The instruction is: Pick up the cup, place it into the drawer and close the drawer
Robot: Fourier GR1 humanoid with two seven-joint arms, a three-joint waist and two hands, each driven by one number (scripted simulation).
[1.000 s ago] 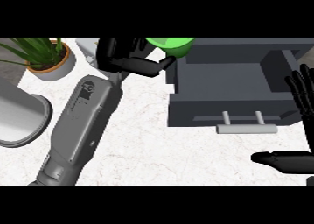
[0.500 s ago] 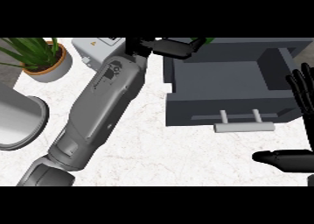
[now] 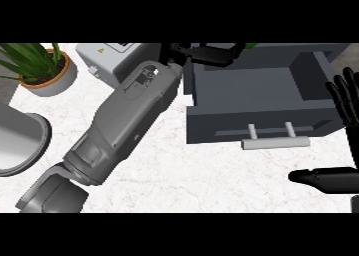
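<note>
Left robot hand (image 3: pixel 211 53) curled round the green cup (image 3: pixel 249 46) (mostly hidden), over the open drawer (image 3: pixel 248 100)'s far left corner; right robot hand (image 3: pixel 353 107) rests open, fingers up.

One head view looks steeply down, close, onto the counter (image 3: pixel 174 170) and drawer (image 3: pixel 248 90).

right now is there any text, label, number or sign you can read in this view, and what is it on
No readable words or numbers anywhere.
The white box at the counter's back, beside the potted plant, carries a small yellow triangular sign and a dark panel; any lettering there is too small to read.
The open drawer, its handle, the left hand and the right hand bear no markings.
</note>
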